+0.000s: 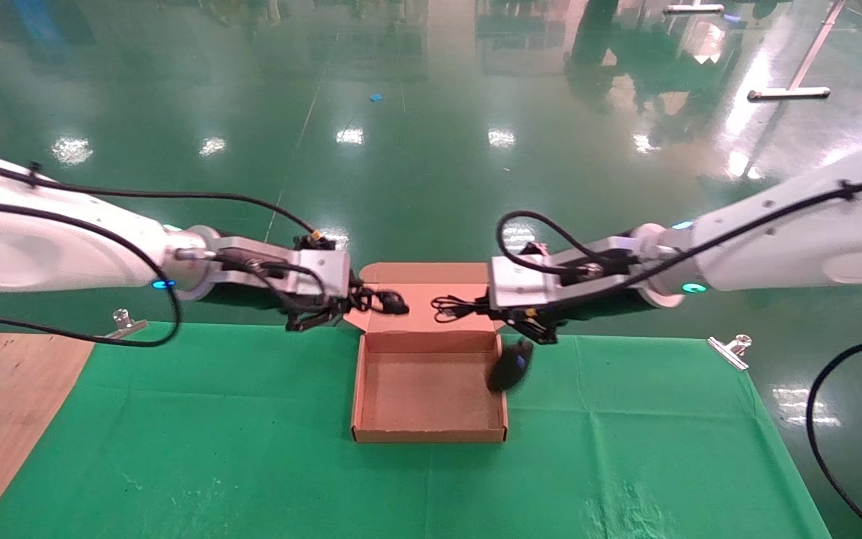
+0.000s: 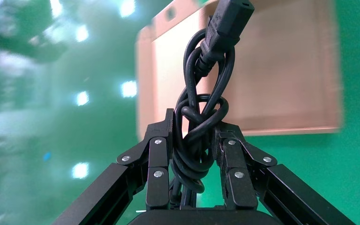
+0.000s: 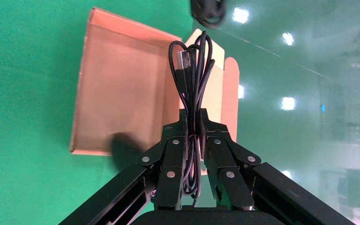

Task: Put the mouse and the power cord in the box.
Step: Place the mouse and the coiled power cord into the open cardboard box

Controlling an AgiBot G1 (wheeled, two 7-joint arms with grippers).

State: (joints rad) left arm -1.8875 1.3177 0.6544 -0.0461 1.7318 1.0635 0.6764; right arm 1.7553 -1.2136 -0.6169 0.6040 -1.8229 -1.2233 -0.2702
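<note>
Mouse (image 1: 509, 364) dangled over box (image 1: 431, 433) rim, wire bundle clamped in right gripper (image 3: 193, 126). Power cord (image 2: 201, 122) clamped in left gripper (image 2: 194, 133) by lid.

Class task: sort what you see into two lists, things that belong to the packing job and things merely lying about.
Job:
- power cord, clamped in left tool
- mouse, hanging by its wire from right tool
- open box

Lying about:
- green cloth
- metal clips at the cloth's far edge
</note>
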